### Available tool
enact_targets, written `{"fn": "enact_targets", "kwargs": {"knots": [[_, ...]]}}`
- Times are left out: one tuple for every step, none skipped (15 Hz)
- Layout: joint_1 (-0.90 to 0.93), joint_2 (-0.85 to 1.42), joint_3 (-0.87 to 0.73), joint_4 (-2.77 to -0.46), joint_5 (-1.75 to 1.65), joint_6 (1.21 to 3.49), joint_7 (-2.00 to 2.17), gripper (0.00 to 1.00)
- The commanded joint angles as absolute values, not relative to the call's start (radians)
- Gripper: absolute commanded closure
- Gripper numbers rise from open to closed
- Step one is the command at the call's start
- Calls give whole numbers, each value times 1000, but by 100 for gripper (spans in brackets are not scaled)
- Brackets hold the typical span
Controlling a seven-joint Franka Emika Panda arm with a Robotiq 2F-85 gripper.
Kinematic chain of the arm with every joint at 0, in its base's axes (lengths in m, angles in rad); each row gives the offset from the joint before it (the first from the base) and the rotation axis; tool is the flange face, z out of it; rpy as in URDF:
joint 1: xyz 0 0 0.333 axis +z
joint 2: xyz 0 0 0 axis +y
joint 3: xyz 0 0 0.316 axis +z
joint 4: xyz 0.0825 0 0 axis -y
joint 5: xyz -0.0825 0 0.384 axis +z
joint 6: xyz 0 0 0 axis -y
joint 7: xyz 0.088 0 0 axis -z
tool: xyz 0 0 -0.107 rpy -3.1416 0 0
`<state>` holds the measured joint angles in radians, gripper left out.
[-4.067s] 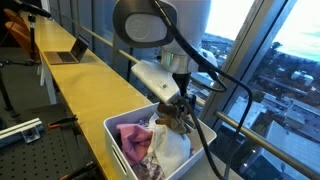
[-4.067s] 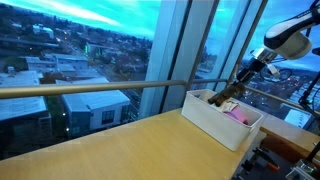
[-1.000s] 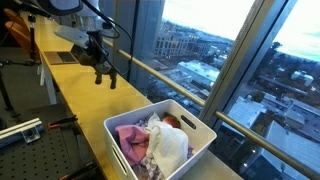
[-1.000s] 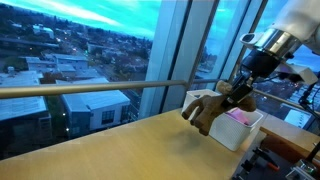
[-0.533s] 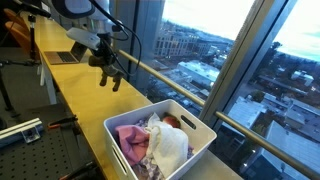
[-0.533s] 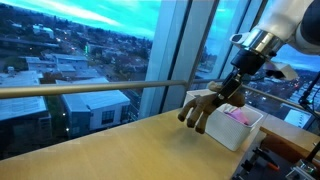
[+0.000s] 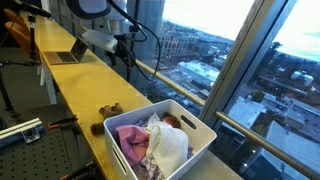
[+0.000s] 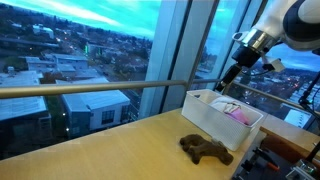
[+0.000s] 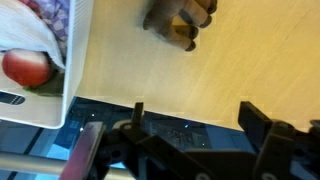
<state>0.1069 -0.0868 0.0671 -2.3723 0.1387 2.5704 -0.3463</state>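
A brown plush toy (image 7: 108, 113) (image 8: 205, 149) lies on the yellow wooden table (image 7: 75, 85), just beside the white bin (image 7: 205, 128) (image 8: 215, 120). My gripper (image 7: 125, 52) (image 8: 232, 76) hangs well above the table by the window railing, open and holding nothing. In the wrist view the gripper (image 9: 195, 112) shows its two dark fingers spread wide. The toy (image 9: 180, 20) lies far below at the top edge of that view, clear of the fingers. The bin (image 9: 72, 60) is at its left, with a red ball-like thing (image 9: 28, 68) inside.
The bin holds pink and white cloth (image 7: 150, 145). A laptop (image 7: 68, 55) stands farther back on the table. A metal railing (image 8: 90, 88) and tall window glass run along the table's far edge. A perforated metal plate (image 7: 20, 130) sits lower, beside the table.
The gripper carried the brown toy over the table, opened and let it go. The toy now lies on the table, and the gripper has moved away toward the window.
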Motion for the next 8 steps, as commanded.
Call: {"fn": "enact_targets", "kwargs": {"knots": [[39, -128, -16, -2351, 125, 2530, -427, 0], [17, -121, -43, -2341, 124, 2539, -449, 0], [-7, -116, -76, -2328, 130, 2537, -483, 0], [-29, -95, -103, -2313, 127, 2555, -506, 0], [-57, -68, -133, -2296, 116, 2580, -537, 0], [-79, -42, -158, -2273, 115, 2593, -564, 0], [-98, -7, -177, -2250, 117, 2609, -585, 0], [-117, 30, -192, -2222, 122, 2621, -605, 0]]}}
